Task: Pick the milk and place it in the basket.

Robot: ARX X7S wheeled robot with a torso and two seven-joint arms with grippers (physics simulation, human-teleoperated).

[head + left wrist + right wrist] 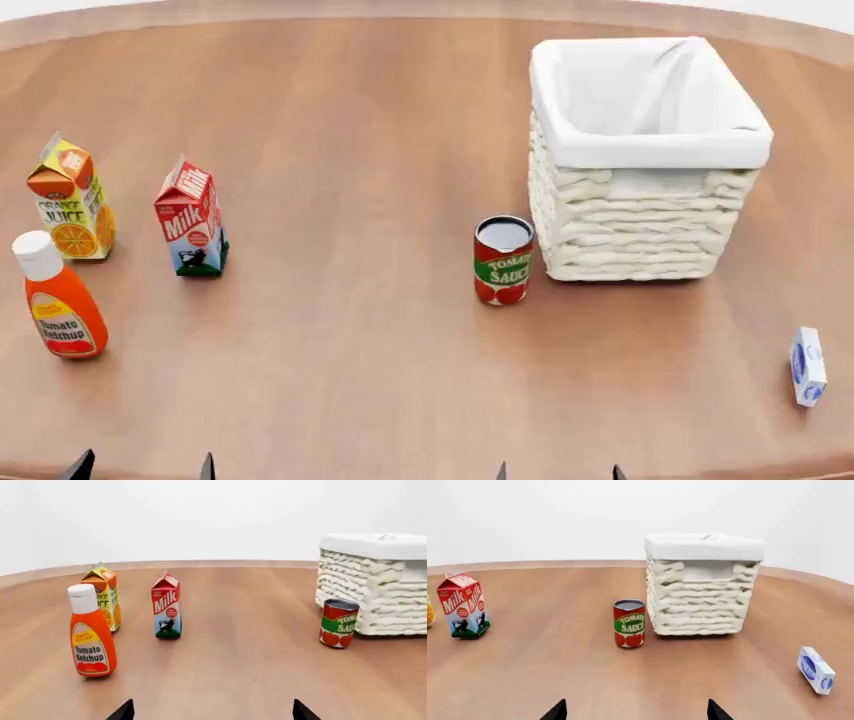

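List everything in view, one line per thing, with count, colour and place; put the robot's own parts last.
milk: one, red top, white sides, dark base; upright at the table's left, right of the orange juice.
orange juice carton: one, orange-yellow; upright, far left.
ketchup bottle: one, orange-red with white cap; upright, nearer than the juice.
tomato sauce can: one, red and green; upright, by the basket's near left corner.
basket: one, cream wicker with white liner; right of centre, nothing visible inside.
small box: one, white and blue; near right edge.
table: one, brown wood.
left pincer: only fingertips show, dark, apart, bottom left.
right pincer: only fingertips show, dark, apart, bottom centre-right.
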